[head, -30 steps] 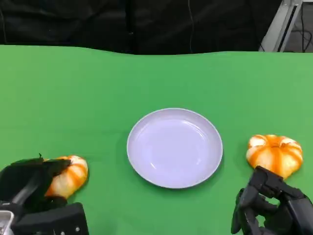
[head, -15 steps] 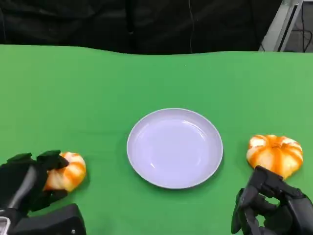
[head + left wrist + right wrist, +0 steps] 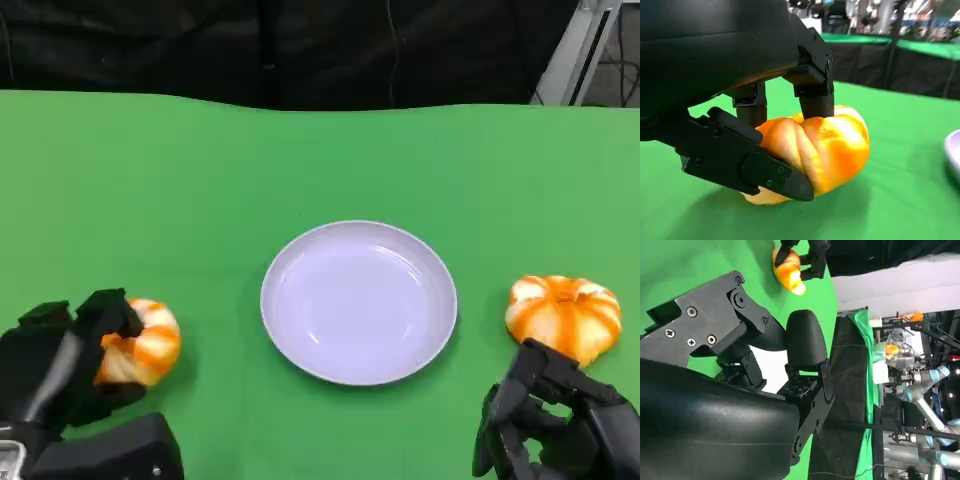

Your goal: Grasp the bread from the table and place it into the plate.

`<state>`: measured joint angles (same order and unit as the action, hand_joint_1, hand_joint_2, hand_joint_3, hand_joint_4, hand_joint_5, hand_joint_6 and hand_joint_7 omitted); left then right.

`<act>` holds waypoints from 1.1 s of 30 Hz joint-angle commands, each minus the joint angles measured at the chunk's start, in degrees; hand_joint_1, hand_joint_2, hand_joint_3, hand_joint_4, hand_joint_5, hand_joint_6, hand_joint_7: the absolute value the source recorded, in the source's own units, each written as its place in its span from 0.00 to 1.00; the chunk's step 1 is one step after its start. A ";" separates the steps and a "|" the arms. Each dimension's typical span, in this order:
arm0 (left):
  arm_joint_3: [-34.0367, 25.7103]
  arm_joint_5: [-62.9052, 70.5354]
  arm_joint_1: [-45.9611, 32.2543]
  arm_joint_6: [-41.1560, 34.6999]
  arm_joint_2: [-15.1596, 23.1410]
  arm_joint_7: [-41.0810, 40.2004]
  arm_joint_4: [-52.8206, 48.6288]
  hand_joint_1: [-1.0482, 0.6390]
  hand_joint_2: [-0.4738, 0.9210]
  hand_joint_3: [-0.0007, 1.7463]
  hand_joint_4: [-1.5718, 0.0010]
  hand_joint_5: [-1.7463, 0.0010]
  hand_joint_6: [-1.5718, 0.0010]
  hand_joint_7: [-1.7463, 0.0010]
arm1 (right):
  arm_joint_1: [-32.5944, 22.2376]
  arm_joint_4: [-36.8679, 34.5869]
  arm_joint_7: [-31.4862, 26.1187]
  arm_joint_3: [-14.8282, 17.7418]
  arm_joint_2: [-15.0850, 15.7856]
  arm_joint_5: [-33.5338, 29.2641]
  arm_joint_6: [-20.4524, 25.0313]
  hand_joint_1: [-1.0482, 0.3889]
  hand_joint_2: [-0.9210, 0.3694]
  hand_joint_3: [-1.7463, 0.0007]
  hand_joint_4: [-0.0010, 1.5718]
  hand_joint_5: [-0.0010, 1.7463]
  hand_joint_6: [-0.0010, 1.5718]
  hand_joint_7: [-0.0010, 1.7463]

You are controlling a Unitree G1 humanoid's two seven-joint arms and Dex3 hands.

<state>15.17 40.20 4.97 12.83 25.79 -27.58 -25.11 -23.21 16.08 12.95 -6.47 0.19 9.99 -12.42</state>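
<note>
One bread roll (image 3: 143,343) gripped by left hand (image 3: 62,358), left of plate (image 3: 358,300); second roll (image 3: 563,315) just beyond curled, empty right hand (image 3: 552,420).

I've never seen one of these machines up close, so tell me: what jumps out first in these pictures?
Probably the white plate sitting bare in the middle of the bright green table. Next, two orange-striped bread rolls: the left bread is gripped by the robot's black left hand, while the right bread lies alone on the cloth just beyond the right hand, which holds nothing.
</note>
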 commanded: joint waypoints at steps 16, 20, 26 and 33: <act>1.44 4.60 5.41 -5.80 -3.35 7.67 16.49 0.59 0.97 0.14 0.56 0.00 0.62 0.00 | -0.48 0.30 0.23 0.53 0.58 0.33 0.09 0.64 0.28 0.30 0.53 1.00 0.44 0.96; 3.56 6.08 9.92 -6.08 -5.48 10.42 16.47 0.58 0.96 0.14 0.56 0.00 0.61 0.00 | -0.46 0.03 0.50 0.51 0.54 0.56 -0.35 0.64 0.27 0.31 0.53 1.00 0.44 0.96; 6.50 6.78 15.62 -7.14 -10.10 12.41 12.76 0.57 0.94 0.15 0.56 0.00 0.61 0.00 | -0.58 0.21 0.30 0.25 0.20 0.59 -0.22 0.64 0.27 0.31 0.54 1.00 0.44 0.96; 11.15 7.25 23.19 -5.47 -16.97 8.43 -3.35 0.60 0.92 0.14 0.54 0.00 0.62 0.00 | -0.05 -0.37 -0.11 0.12 -0.02 0.08 -0.48 0.65 0.27 0.31 0.53 1.00 0.45 0.96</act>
<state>24.74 47.07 25.11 6.83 11.15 -16.90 -22.44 -23.26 15.96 13.24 -6.64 0.17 10.02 -12.35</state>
